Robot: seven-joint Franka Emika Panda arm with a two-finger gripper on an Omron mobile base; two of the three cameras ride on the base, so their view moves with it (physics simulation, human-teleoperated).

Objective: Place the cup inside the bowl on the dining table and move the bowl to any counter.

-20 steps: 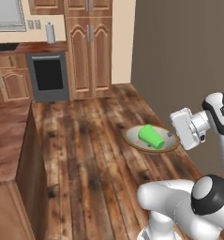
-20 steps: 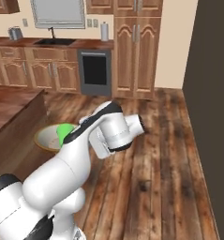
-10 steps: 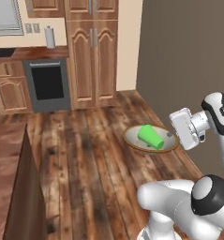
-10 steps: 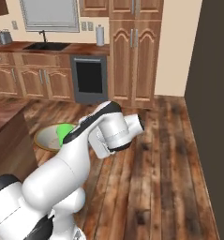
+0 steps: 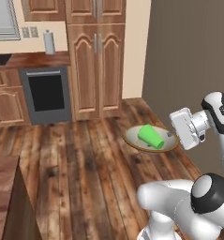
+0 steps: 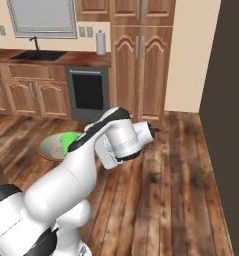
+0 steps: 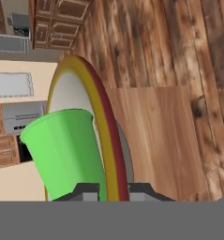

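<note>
Left, right and hand views. Tool clamped on the near rim of the bowl, one fingertip inside the rim and the other beneath it, as seen in the hand view. Bowl carried level in mid-air above the floor, clear of any support. Cup lying on its side inside the bowl, mouth pointed away from the tool; seen in the right view as a green patch partly hidden behind the arm.

Floor laid with dark, glossy, knotted wooden planks across the whole open space. Desk of reddish-brown wood along the far beige wall, over wooden drawers and doors. Black sink with a dark tap set into the desk below a window. Grey canister upright on the desk near its right end, just beside the tall cabinet. Dark-fronted oven built in under the desk, between the low doors and the tall cabinet. Tall cabinet with two arched panel doors and silver bar handles, reaching from the floor upward. Plain grey-brown wall closing the room on the right. Corner of a second reddish-brown wooden top at the lower left of the left view, well apart from the bowl.
</note>
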